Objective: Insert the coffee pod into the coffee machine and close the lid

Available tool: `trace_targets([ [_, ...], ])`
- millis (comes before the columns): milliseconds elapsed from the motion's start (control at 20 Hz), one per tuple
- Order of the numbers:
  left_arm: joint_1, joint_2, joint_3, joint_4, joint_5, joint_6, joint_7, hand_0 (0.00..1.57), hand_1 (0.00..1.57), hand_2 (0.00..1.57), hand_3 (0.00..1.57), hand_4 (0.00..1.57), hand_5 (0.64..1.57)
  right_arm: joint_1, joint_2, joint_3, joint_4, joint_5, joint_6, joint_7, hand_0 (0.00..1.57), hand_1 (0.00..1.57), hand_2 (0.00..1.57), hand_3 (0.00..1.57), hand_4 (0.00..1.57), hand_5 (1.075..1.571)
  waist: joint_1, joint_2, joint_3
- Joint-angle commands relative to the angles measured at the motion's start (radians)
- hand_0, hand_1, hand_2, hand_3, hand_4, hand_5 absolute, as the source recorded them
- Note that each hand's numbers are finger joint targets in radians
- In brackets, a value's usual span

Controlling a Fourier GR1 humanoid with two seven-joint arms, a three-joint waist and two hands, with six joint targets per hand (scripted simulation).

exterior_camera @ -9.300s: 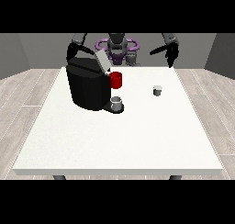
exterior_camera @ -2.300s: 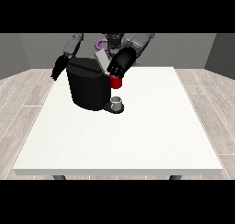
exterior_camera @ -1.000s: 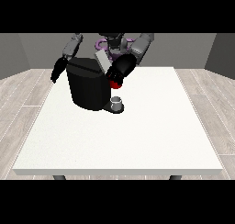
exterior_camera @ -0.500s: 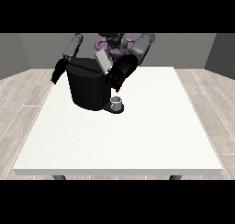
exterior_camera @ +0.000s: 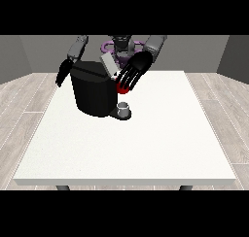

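Hand at view's right [exterior_camera: 133, 73], fingers straight, holding nothing, over red part; lid [exterior_camera: 109, 64] above-left still raised. Risk: fingers slide off lid.

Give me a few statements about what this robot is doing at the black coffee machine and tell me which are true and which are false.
1. The robot hand at the view's right is over the front of the coffee machine, fingers spread. True.
2. A small cup stands at the machine's base. True.
3. The robot hand at the view's left is pressing on the grey lid. False: it hangs beside the machine's left side, away from the lid.
4. The coffee machine stands at the table's near edge. False: it is towards the far left, close to the robot.
5. The lid is tilted up. True.
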Motion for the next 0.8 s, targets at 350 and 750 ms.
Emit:
trace_targets([
  [350, 0.215, -0.144, 0.029, -0.033, 0.086, -0.037, 0.014, 0.0, 0.0, 0.28, 0.0, 0.0, 1.571, 0.242, 0.045, -0.008, 0.077, -0.024, -0.004, -0.102, 0.0, 0.0, 0.0, 0.0, 0.0, 1.571, 0.135, -0.268, -0.0004],
  [750, 0.446, -0.417, 0.331, -0.005, 0.489, -0.053, -0.08, 0.0, 0.0, 0.0, 0.0, 0.0, 1.571, 0.306, 0.048, -0.04, 0.074, -0.048, -0.015, -0.071, 0.0, 0.0, 0.0, 0.0, 0.0, 1.571, 0.292, -0.464, -0.0036],
])
